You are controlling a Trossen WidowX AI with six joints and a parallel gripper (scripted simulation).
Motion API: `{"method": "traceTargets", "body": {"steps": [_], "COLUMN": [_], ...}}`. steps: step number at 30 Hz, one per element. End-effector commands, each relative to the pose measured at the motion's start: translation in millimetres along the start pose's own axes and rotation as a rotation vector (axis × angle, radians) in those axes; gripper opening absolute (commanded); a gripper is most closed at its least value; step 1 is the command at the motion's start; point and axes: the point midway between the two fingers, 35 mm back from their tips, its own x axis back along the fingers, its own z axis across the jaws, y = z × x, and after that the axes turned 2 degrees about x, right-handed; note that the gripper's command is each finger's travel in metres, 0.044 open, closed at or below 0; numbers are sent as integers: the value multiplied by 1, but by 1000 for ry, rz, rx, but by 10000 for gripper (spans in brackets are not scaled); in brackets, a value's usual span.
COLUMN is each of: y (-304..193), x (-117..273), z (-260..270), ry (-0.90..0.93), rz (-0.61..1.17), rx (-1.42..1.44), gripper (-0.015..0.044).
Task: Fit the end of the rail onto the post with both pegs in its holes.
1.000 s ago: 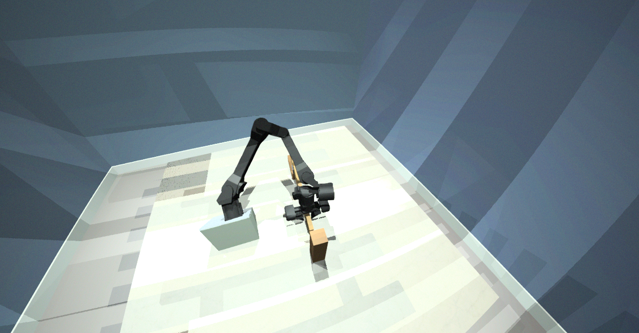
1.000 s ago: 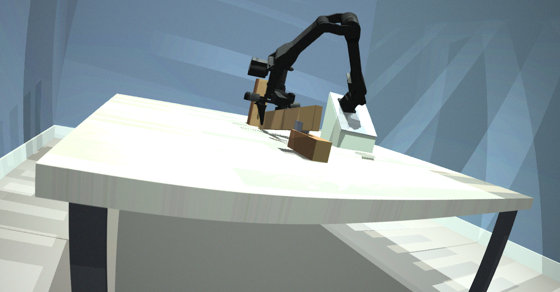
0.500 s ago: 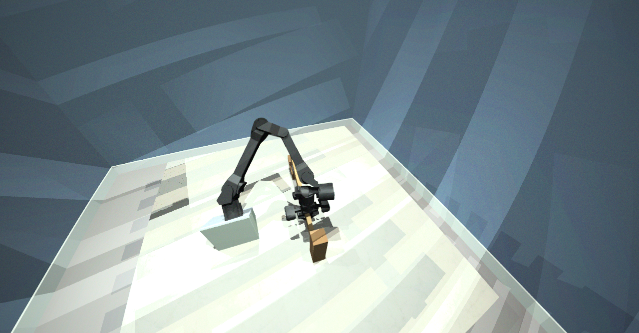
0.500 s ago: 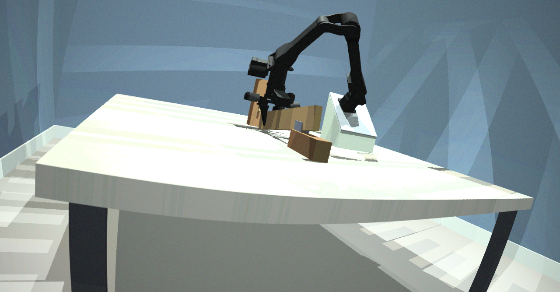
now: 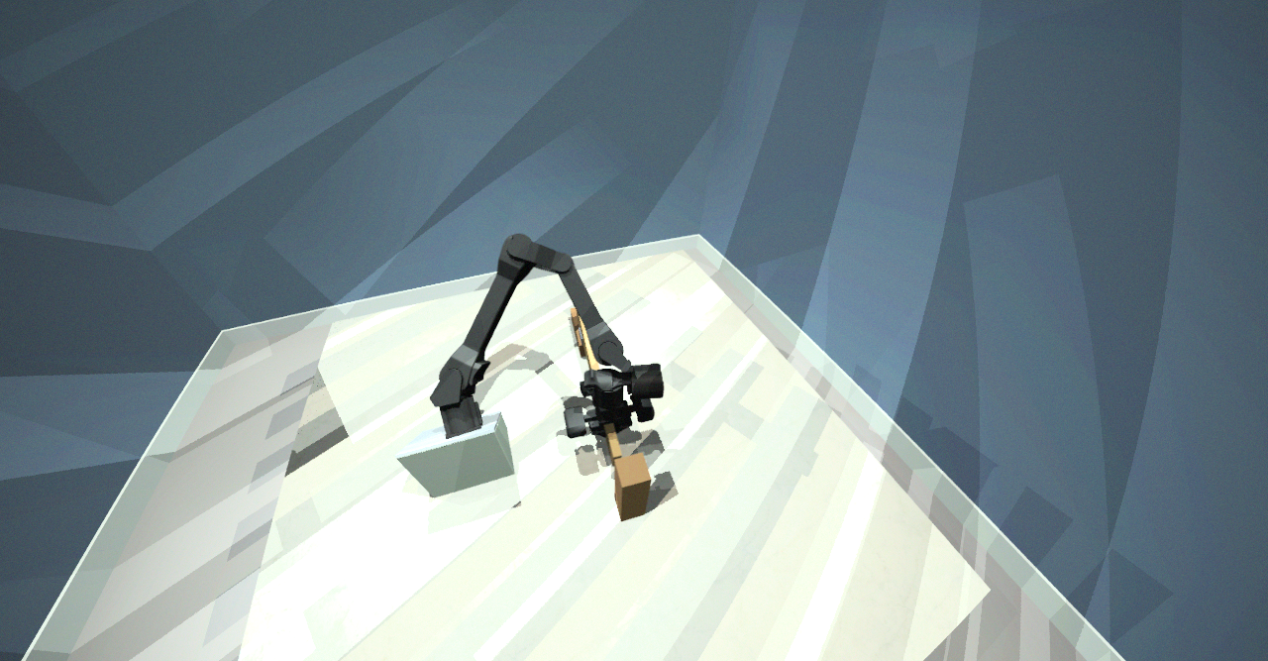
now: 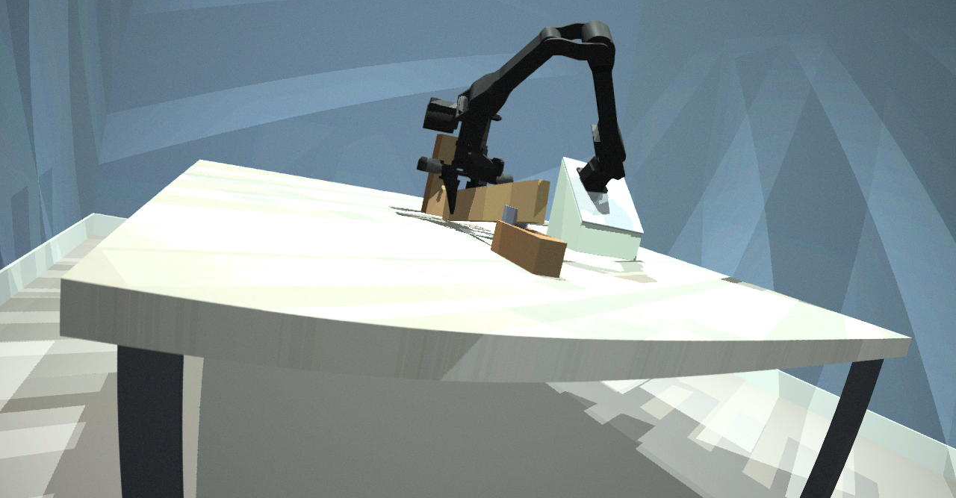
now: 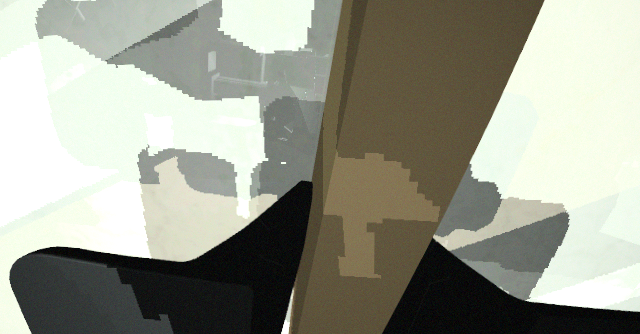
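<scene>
The long wooden rail (image 5: 613,440) (image 6: 528,199) (image 7: 430,89) slopes down toward the post, its near end low at the table. Its far end rests at the grey bracket (image 6: 509,214) on the low footboard block (image 6: 528,249). The upright wooden post (image 5: 632,491) (image 6: 433,184) stands beyond the near end; a small part of a peg shows beside the finger in the exterior view. My gripper (image 5: 611,427) (image 6: 459,206) (image 7: 336,197) is shut on the rail near the post, one finger on each side. The holes, the second peg and the exact gap to the post are hidden.
The pale robot base block (image 5: 461,462) (image 6: 591,231) stands beside the rail, to its left in the top view and right in the exterior view. The table (image 6: 267,281) has its front edge beyond the footboard block, toward the exterior camera.
</scene>
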Motion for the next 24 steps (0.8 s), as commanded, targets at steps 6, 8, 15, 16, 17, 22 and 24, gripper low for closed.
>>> {"method": "traceTargets", "body": {"steps": [6,8,15,16,17,22,24], "y": [-1,-1,-1,-1,-1,-1,-1], "x": [6,7,11,12,12,15,16], "z": [-2,-2,-3,-3,-3,-4,-4], "ry": [-7,-7,-7,-7,-7,-7,-7], "rz": [-3,-3,-3,-3,-3,-3,-3], "rx": [3,4,4,4,4,4,4], "gripper": [0,0,0,0,0,0,0]}}
